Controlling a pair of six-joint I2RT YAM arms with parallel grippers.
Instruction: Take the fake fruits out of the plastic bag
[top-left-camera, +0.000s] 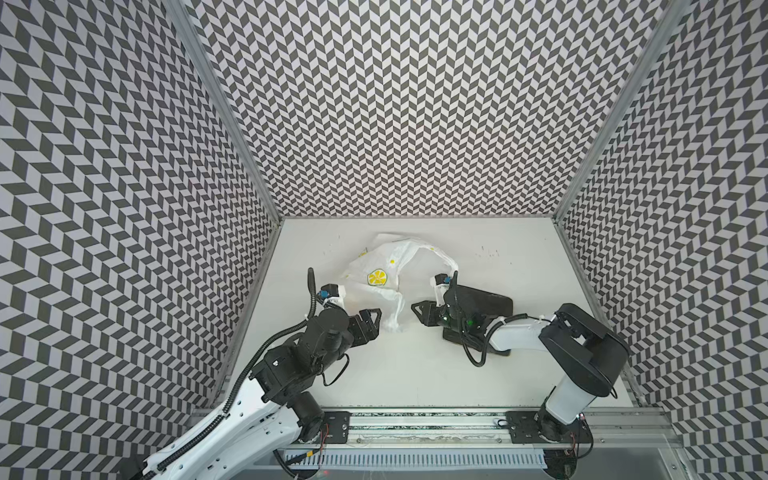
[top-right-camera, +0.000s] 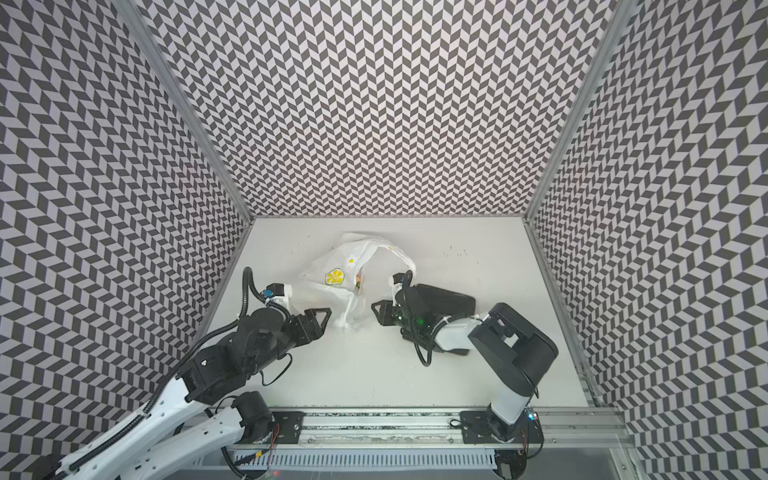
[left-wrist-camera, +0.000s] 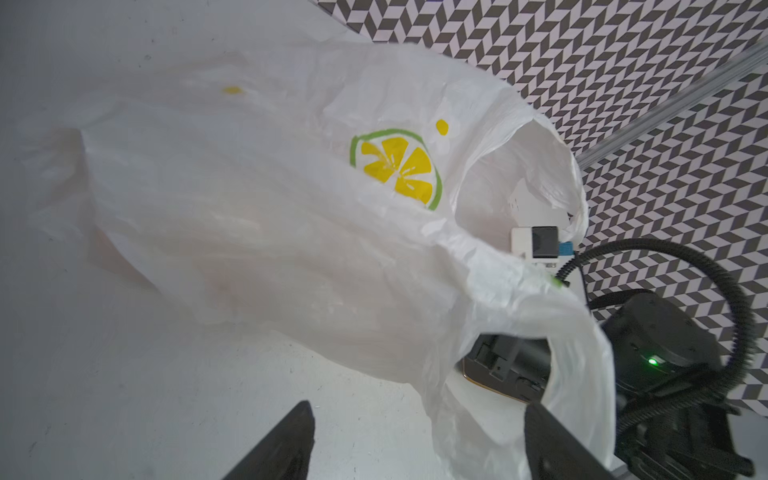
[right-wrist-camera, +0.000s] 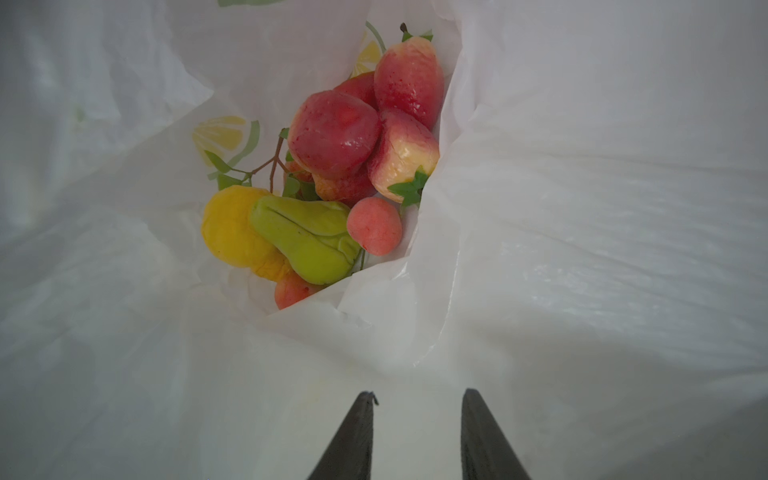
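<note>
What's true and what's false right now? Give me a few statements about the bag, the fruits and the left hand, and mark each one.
1. The fake fruits lie inside the plastic bag. True.
2. The left hand is clamped shut. False: in the left wrist view its jaws stand wide apart.
3. A yellow lemon slice is printed on the bag. True.
4. One red fruit lies loose on the table. False: in both top views no fruit shows outside the bag.
</note>
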